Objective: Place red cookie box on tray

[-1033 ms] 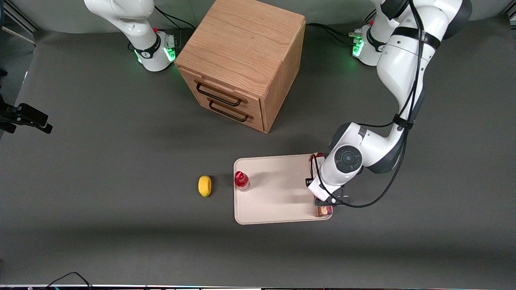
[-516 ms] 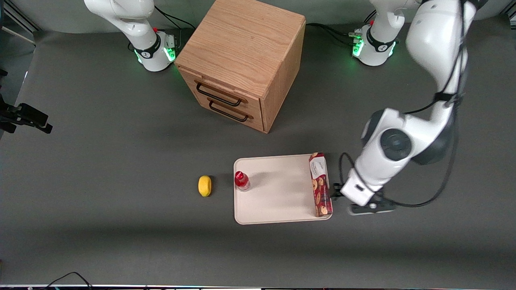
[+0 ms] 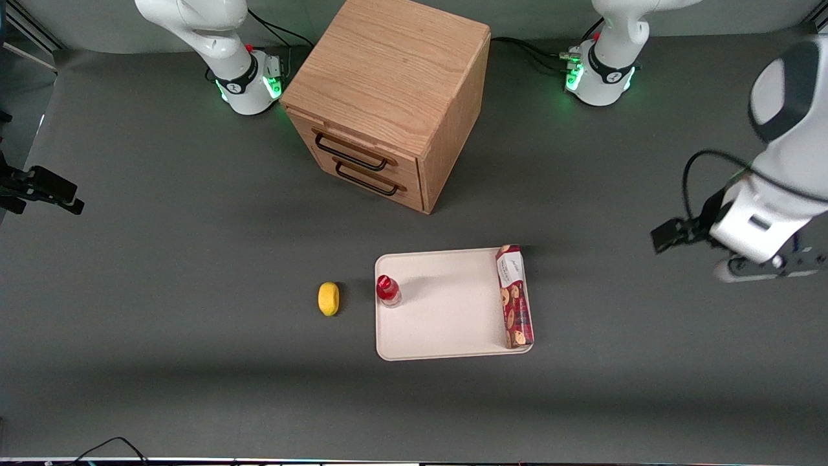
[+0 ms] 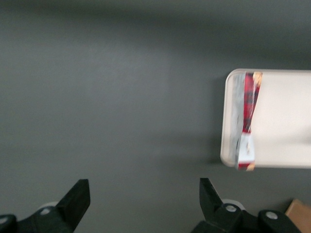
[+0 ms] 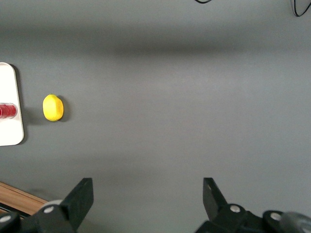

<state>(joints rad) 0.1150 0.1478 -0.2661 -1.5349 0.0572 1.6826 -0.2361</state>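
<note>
Now the long slim dark-red cookie box (image 3: 514, 296) lies flat on the cream-white rectangular tray (image 3: 446, 307), along the short edge nearest the working arm's end of the table, white end toward the cabinet. My gripper (image 3: 686, 234) has let go and pulled well clear toward that end, raised, its fingers (image 4: 77, 196) spread apart and empty. I judge the placement done. A small red-capped bottle (image 3: 387, 289) stands at the tray's edge, with a yellow lemon-like fruit (image 3: 328, 298) just beside it on the tabletop.
</note>
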